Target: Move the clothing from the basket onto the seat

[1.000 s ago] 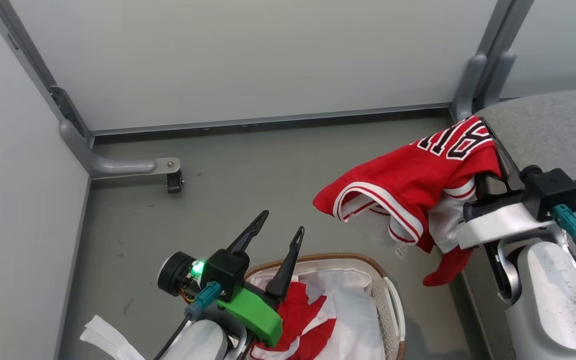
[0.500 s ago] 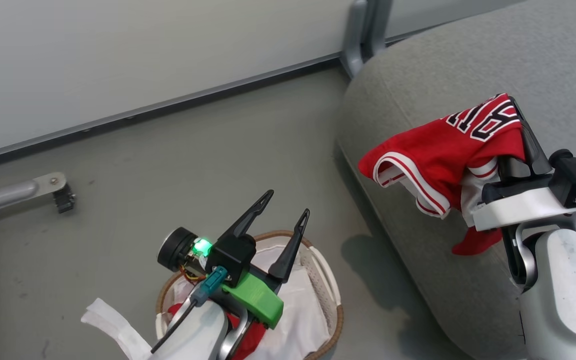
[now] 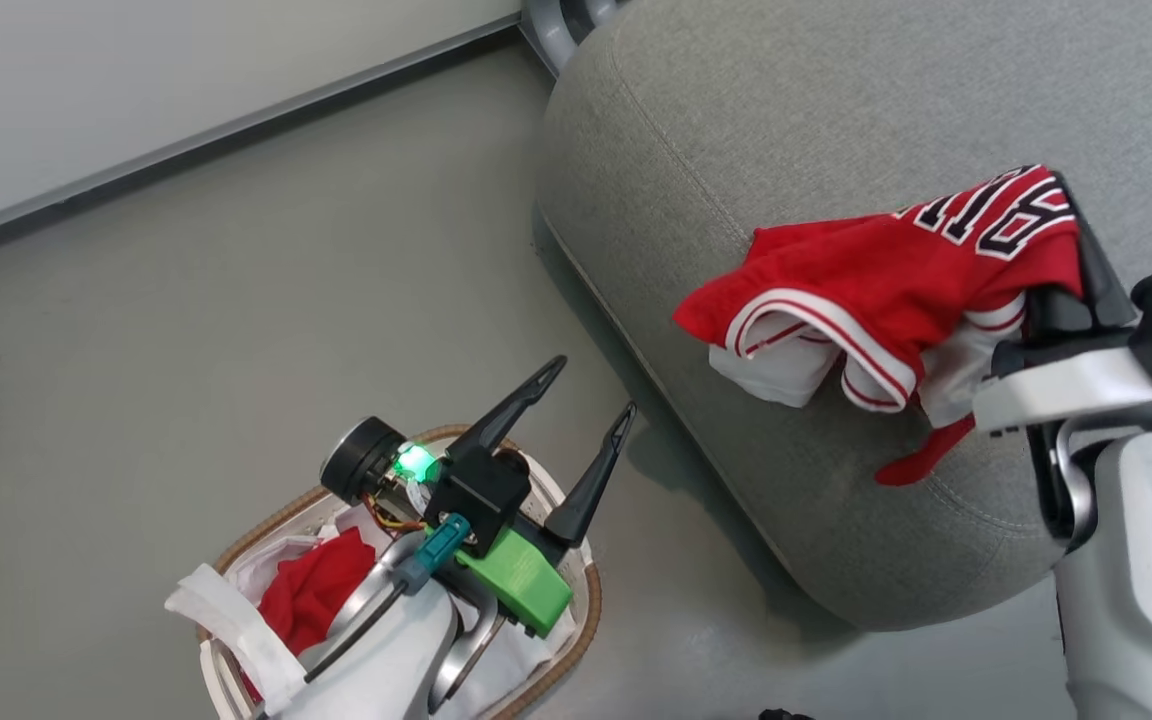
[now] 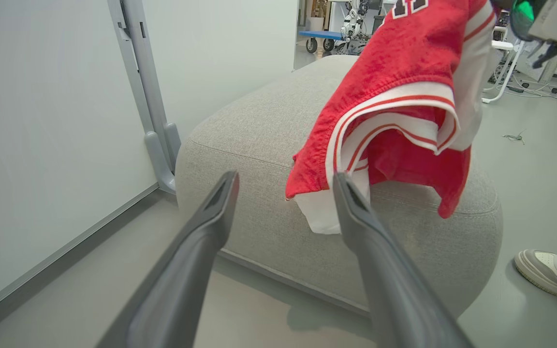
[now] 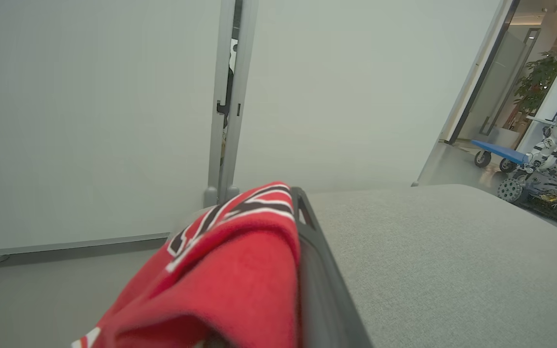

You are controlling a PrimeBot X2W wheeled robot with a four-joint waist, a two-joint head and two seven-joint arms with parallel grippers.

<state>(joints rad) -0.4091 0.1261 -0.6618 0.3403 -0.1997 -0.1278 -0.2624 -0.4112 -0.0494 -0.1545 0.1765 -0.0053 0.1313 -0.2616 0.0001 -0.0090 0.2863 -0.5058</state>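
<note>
So compared to a second ago the head camera has swung round to the right. The wall post and floor bracket that were in shot are almost gone, and the seat (image 3: 786, 120), which was only a sliver at the right edge, now takes up the whole far right. That's the view turning, the seat and basket haven't shuffled about.

The right gripper (image 3: 1076, 215) is exactly as it was, jaws clamped shut on the red jersey (image 3: 886, 270). It's bunched up with the lettering on top and the white-striped hem drooping off to the left. The jersey now hangs over the near-left part of the seat rather than over bare floor (image 3: 236, 300). Can't tell if the lowest fold is actually touching the cushion. In the right wrist view the jersey (image 5: 240, 270) is draped right over that gripper (image 5: 298, 203), with the seat (image 5: 452, 251) stretching away behind it.

The left gripper (image 3: 595, 385) hasn't changed either, jaws spread wide with nothing in them, hovering over the basket (image 3: 591, 605). From the left wrist those jaws point at the seat (image 4: 254, 130) and the dangling jersey (image 4: 394, 63). There's a person's shoe (image 4: 539, 270) on the floor at the right.

The basket sits on the floor, near left. More of its inside shows now: another red garment (image 3: 311, 590) lying on a white sheet (image 3: 206, 610).
</note>
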